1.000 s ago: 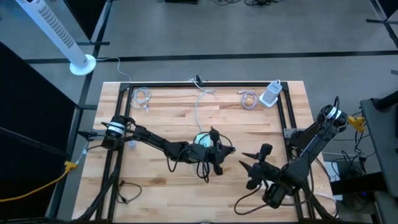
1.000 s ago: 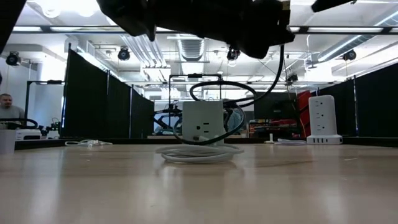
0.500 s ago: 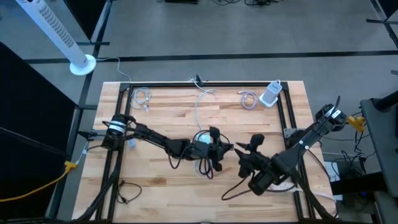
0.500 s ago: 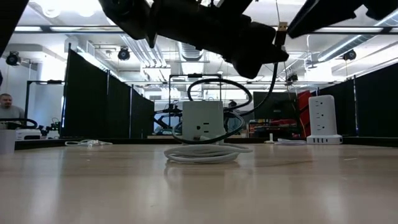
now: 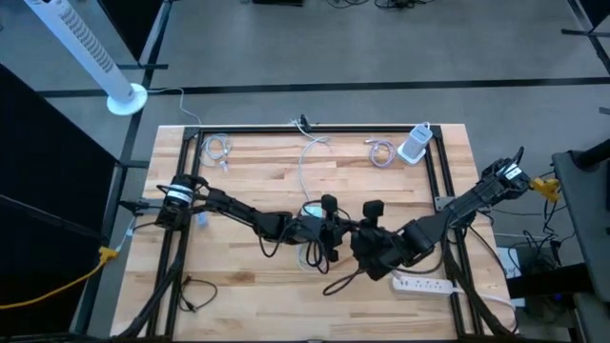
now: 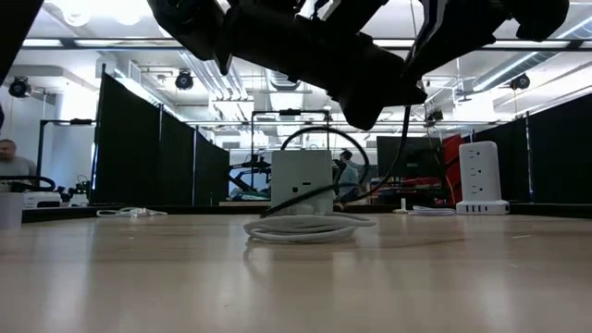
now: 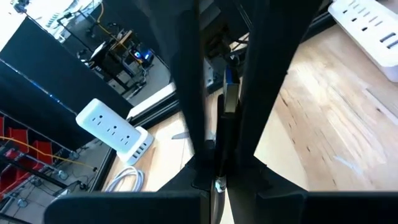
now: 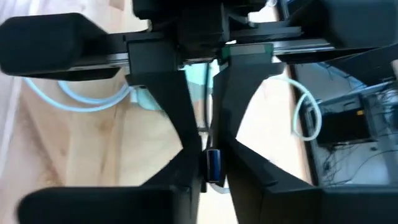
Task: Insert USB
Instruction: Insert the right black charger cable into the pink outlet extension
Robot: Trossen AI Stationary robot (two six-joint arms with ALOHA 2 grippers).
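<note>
USB plug (image 8: 212,165): over the middle of the table (image 5: 248,171), held up off the wood just where the two grippers meet; its blue tongue shows between dark fingers in the right wrist view.
Standing fan (image 5: 91,52): white, on the floor off the far left corner of the table.
Pale cable (image 5: 217,149): a small coil lying near the table's far left corner.
Left arm: stretches in from the left edge towards the centre.
Left gripper (image 5: 332,229): closed tight on the USB plug, with a black lead (image 5: 324,272) hanging from it in loops down to the wood.
Charger cube (image 6: 302,181): white, standing upright mid-table, right beside the left gripper as seen from above.
White cord (image 6: 301,228): coiled flat around the foot of the cube.
Right gripper (image 5: 360,233): nose to nose with the left one at the plug; whether it grips the plug I cannot tell.
Right arm: slants in from the right edge of the table.
Lilac cable (image 5: 383,152): coiled near the far edge, just beside the tower.
Flat power strip (image 5: 421,283): white, lying on the wood beneath the right arm.
Tower power strip (image 6: 479,178): white, upright at the far right corner.
</note>
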